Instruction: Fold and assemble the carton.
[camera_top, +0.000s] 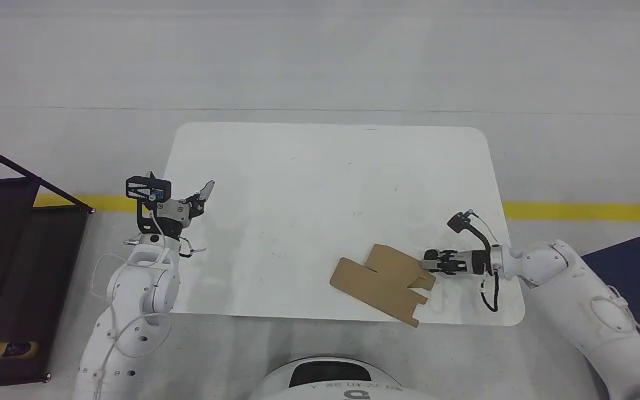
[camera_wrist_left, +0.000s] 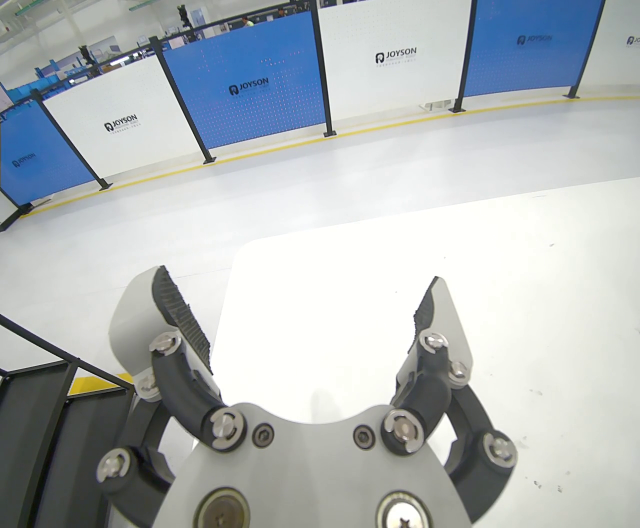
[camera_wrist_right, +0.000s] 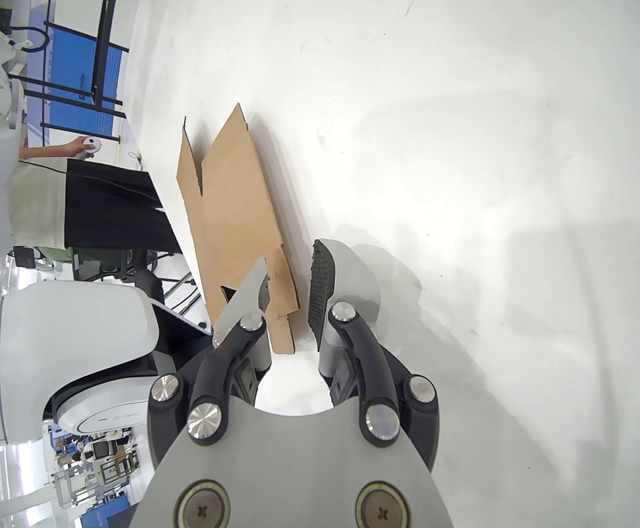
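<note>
The carton (camera_top: 382, 283) lies flat on the table (camera_top: 330, 180), near its robot-side edge, right of centre. The right gripper (camera_wrist_right: 291, 255) straddles the carton's right end; the left gripper (camera_wrist_left: 297, 277) hangs over the table's left edge

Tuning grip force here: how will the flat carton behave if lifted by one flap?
The carton lies thin and flat, so probably light. Gripped at one edge by the right gripper, it would likely droop or hinge there. Pushed, it should slide on the smooth table.
</note>
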